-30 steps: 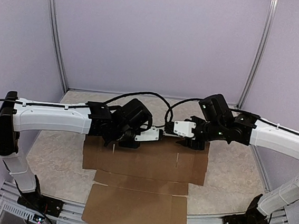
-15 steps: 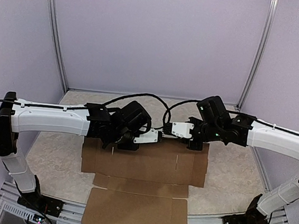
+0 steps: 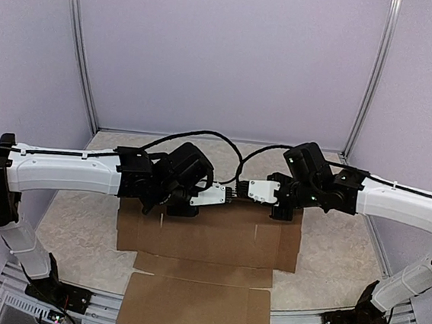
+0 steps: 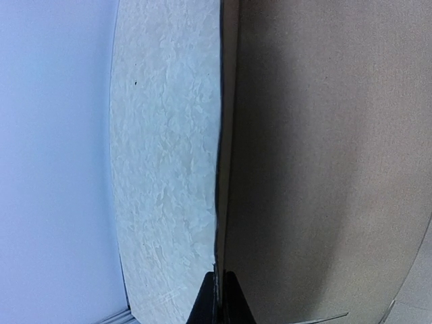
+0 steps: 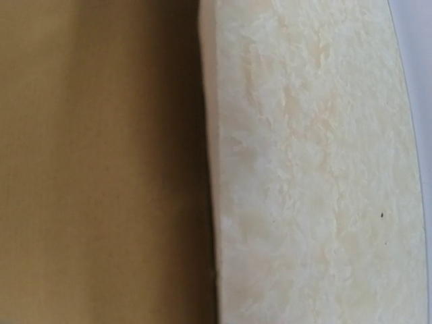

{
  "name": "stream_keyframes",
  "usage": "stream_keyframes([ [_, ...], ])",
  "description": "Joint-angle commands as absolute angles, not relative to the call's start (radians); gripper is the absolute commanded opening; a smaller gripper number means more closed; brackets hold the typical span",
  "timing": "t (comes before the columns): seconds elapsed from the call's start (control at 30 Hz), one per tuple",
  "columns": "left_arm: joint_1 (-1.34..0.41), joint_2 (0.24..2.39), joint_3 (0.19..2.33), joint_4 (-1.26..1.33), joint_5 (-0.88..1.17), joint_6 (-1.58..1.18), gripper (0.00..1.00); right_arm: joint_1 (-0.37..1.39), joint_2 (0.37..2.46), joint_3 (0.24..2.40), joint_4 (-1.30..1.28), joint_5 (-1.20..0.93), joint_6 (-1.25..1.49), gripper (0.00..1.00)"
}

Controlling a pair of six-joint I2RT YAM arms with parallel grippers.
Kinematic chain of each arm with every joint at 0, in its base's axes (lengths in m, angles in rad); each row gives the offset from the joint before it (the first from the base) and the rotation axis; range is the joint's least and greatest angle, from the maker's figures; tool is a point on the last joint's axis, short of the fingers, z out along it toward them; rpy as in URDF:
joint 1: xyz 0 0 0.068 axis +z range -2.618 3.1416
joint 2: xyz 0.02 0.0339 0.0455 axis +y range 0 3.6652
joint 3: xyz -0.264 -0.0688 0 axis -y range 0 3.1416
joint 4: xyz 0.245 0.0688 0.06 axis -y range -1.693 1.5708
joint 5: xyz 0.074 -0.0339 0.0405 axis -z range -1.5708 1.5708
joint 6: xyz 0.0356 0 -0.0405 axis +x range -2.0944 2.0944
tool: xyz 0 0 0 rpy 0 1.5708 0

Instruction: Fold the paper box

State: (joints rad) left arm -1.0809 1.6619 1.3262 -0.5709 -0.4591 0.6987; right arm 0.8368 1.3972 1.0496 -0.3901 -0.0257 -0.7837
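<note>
Plainly, the flat brown die-cut cardboard sheet that is the paper box point(image 3: 208, 242) looks light and thin, and stiff only across its panels. I judge it will hinge at the scored lines and crease if pinched hard, so the edge of a flap, close to a fold, is the place to take it. Its far part is raised off the pale marbled tabletop point(image 3: 80, 225), its far edge up at both my grippers, the sheet reaching from them toward my bases. My left gripper point(image 4: 218, 304) is closed, with the sheet's far edge running in between its fingertips: a pinch on the cardboard. Just to its right, nearly tip to tip, my right gripper point(image 3: 241, 190) is closed too. Its fingers are out of its own view, so I cannot tell whether it grips that edge.
</note>
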Motion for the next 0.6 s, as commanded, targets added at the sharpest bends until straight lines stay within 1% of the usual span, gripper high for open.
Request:
stream_keyframes([
  [0.0, -1.086, 1.636, 1.317, -0.561, -0.437, 0.657, 0.01, 0.844, 1.368, 1.028, -0.389, -0.034, -0.770, 0.00],
  [0.1, -1.066, 1.623, 1.317, -0.554, -0.411, 0.618, 0.05, 0.844, 1.352, 1.016, -0.389, -0.035, -0.770, 0.00],
  [0.2, -1.052, 1.581, 1.292, -0.504, -0.385, 0.589, 0.07, 0.844, 1.328, 1.000, -0.380, -0.036, -0.766, 0.00],
  [0.37, -1.014, 1.467, 1.198, -0.381, -0.312, 0.511, 0.17, 0.844, 1.291, 0.981, -0.368, -0.060, -0.737, 0.00],
  [0.4, -1.005, 1.449, 1.178, -0.361, -0.304, 0.494, 0.22, 0.844, 1.282, 0.973, -0.364, -0.061, -0.733, 0.00],
  [0.43, -0.997, 1.419, 1.156, -0.338, -0.300, 0.480, 0.24, 0.844, 1.273, 0.963, -0.357, -0.062, -0.731, 0.00],
  [0.57, -0.967, 1.331, 1.087, -0.267, -0.297, 0.416, 0.27, 0.845, 1.257, 0.942, -0.344, -0.064, -0.720, 0.00],
])
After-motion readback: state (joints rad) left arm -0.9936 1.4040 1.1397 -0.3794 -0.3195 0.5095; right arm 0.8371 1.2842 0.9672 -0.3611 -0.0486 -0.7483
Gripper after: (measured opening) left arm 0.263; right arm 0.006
